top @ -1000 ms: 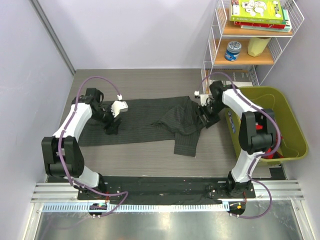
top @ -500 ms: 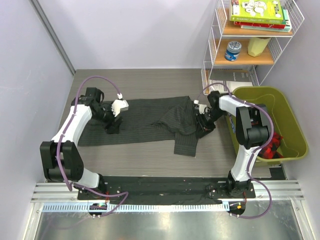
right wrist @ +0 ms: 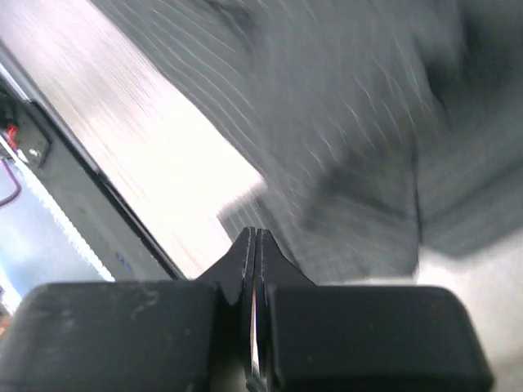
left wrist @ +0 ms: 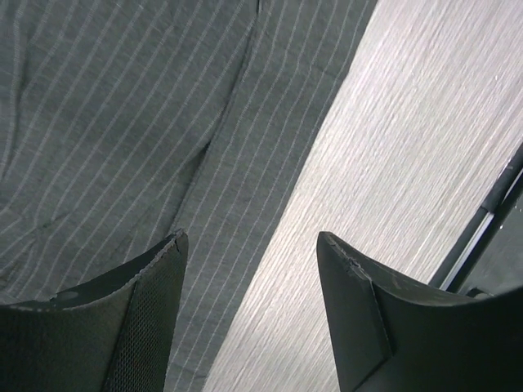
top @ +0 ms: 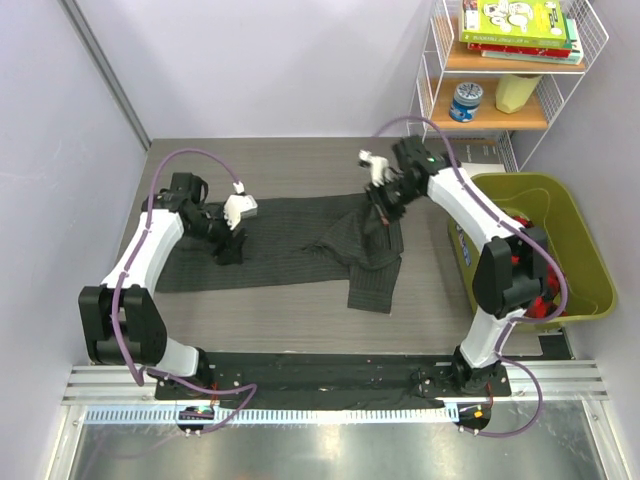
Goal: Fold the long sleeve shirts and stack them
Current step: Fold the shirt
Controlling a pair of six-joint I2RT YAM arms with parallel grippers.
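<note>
Charcoal pinstriped cloth covers the middle of the grey wood-grain table [top: 300, 170]: one long sleeve shirt [top: 270, 245] lies across it, flat on its left half and bunched into a dark heap on the right, with one strip of cloth trailing toward the near edge. The right gripper [top: 383, 200] is raised over that heap and the fabric lies on the table below it. In the blurred wrist view its fingers [right wrist: 245, 269] are pressed together above the shirt, and I take them to be empty, though the view itself is not sharp. The left gripper [top: 231, 252] hovers above the flat left part. Its wrist view shows the fingers [left wrist: 155, 286] spread wide with nothing between them, over the line where the shirt's edge meets bare table. I judge this to be an early fold, the right side being gathered, with no stack begun. The next move seems to call for taking hold of the cloth, carrying it across the body and laying it smooth while the left gripper pins the flat side. To the right, an olive-green bin [top: 520, 180] holds something red [top: 548, 300], partly hidden by the arm. The wire shelf [top: 425, 90] carries books [top: 515, 22], a blue-labelled tin [top: 467, 101] and a pale yellow cup [top: 518, 92].
</note>
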